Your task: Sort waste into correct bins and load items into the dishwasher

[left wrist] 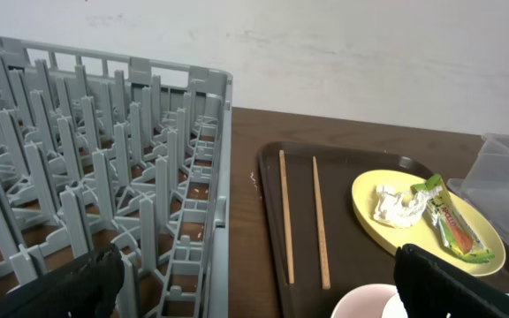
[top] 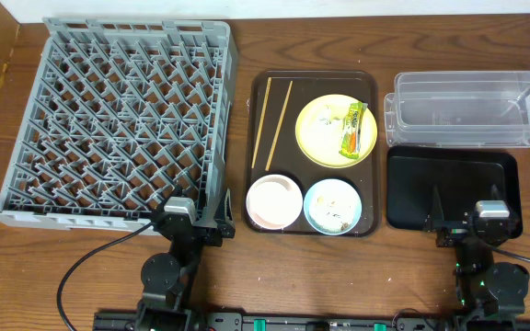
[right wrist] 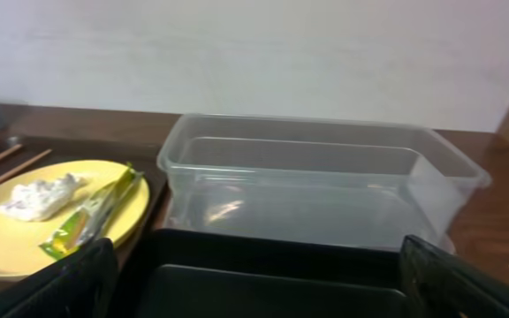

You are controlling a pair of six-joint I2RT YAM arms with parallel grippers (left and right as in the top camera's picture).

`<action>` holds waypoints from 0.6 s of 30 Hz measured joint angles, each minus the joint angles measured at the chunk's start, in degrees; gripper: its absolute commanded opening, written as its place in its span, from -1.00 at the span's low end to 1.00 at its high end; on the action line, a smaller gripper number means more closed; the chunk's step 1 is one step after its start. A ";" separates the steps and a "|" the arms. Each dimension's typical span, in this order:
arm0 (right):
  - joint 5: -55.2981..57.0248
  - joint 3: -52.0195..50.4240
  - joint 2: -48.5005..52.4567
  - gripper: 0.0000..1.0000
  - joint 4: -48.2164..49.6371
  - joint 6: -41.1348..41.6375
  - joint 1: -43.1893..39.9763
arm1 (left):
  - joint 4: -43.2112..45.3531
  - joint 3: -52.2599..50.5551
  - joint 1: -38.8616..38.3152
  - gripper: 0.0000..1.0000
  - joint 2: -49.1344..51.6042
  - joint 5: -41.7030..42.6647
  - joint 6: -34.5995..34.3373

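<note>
Wrapper (top: 356,129) lies beside a crumpled tissue on the plate (top: 320,149), its tray (top: 316,85) set between rack (top: 118,119) and tub (top: 463,110), likely so each arm serves one side. Both arms' jaws gape wide, empty, raised over the desk (top: 339,276).

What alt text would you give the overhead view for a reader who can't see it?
A brown tray at the centre holds chopsticks, a yellow plate with a green wrapper, a pinkish bowl and a blue bowl. A grey dish rack sits left; a clear tub and black tray sit right.
</note>
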 measured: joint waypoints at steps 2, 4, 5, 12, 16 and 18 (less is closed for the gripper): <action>-1.09 0.00 0.00 0.98 0.26 0.04 0.00 | -0.02 0.00 -0.02 0.96 -0.02 0.00 0.00; -1.88 0.00 0.00 0.98 0.76 0.55 0.00 | -0.02 0.00 -0.02 0.96 -0.02 0.02 -0.02; -2.14 -0.02 0.00 0.98 0.94 0.98 0.00 | 0.00 0.00 0.00 0.96 -0.02 0.02 -0.02; -11.02 1.57 0.09 0.98 6.64 4.22 0.00 | 1.84 0.42 0.00 0.96 0.09 2.89 -0.02; -14.21 9.79 3.61 0.98 2.45 4.42 0.00 | -2.84 6.56 0.00 0.96 2.40 3.65 -0.02; -15.56 15.47 7.58 0.98 1.20 4.39 0.00 | -5.18 11.91 0.00 0.96 5.31 3.91 -0.04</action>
